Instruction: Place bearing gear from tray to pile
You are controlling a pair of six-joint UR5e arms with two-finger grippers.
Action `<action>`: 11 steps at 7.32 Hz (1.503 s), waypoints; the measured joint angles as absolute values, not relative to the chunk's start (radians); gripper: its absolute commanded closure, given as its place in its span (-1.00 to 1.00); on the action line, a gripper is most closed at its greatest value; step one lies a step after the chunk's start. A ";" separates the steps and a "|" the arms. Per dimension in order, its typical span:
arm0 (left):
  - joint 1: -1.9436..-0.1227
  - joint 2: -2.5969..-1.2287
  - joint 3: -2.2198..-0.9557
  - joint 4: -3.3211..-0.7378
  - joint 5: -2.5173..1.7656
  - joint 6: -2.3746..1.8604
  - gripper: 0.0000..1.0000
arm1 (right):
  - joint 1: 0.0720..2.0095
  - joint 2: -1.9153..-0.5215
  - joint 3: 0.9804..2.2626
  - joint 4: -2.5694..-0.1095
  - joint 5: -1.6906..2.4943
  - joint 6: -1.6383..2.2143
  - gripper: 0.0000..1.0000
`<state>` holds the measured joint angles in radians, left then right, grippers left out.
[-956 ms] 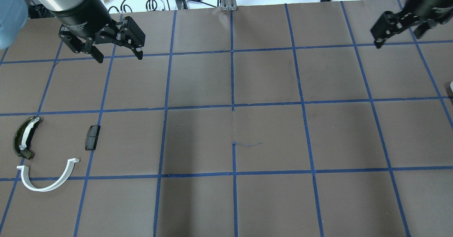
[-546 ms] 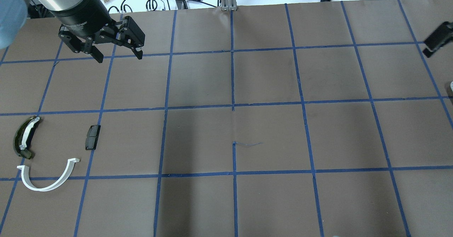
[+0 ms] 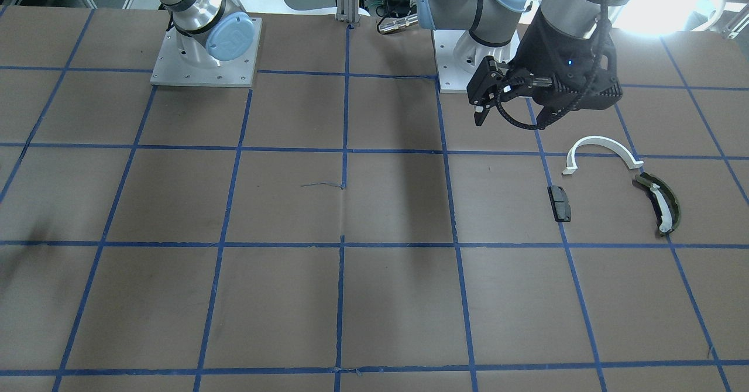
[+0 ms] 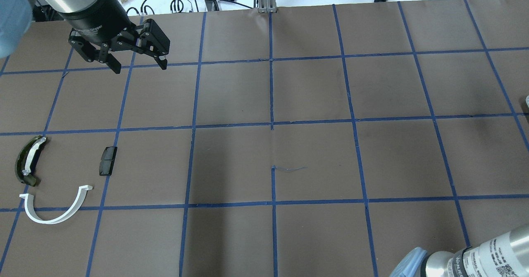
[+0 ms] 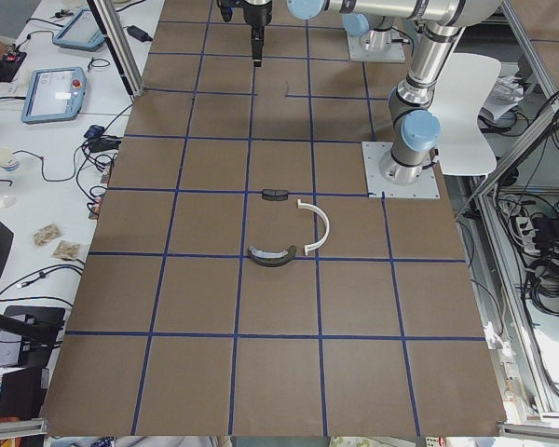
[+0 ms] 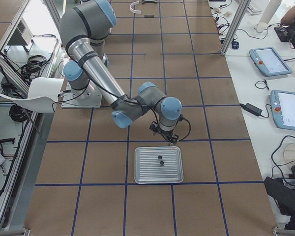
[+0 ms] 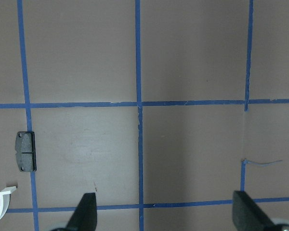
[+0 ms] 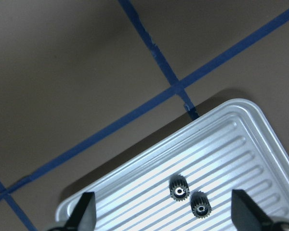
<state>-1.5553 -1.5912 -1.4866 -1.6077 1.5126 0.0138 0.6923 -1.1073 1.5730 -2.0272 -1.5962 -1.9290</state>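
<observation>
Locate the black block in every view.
Front-facing: block right of centre, below the white arc's left end.
Overhead: block at left, up-right of the arc.
Exterior left: block mid-picture, just beyond the arc.
Exterior right: tiny dark mark at top, likely it, beside the arc.
Left wrist: block at left edge.
Right wrist: not in it.
Landmark: the white arc.

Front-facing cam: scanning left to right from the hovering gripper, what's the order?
left gripper → small black block → white half-ring → olive curved piece
</observation>
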 measured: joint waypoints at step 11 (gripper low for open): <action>-1.551 -1.592 -1.486 -1.606 1.513 0.014 -1.00 | 0.628 -1.009 1.715 -2.400 -1.591 -2.355 0.78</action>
<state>-1.5506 -1.5919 -1.4861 -1.6061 1.5125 0.0141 0.6275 -1.0094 1.7151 -2.4005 -1.5914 -2.3547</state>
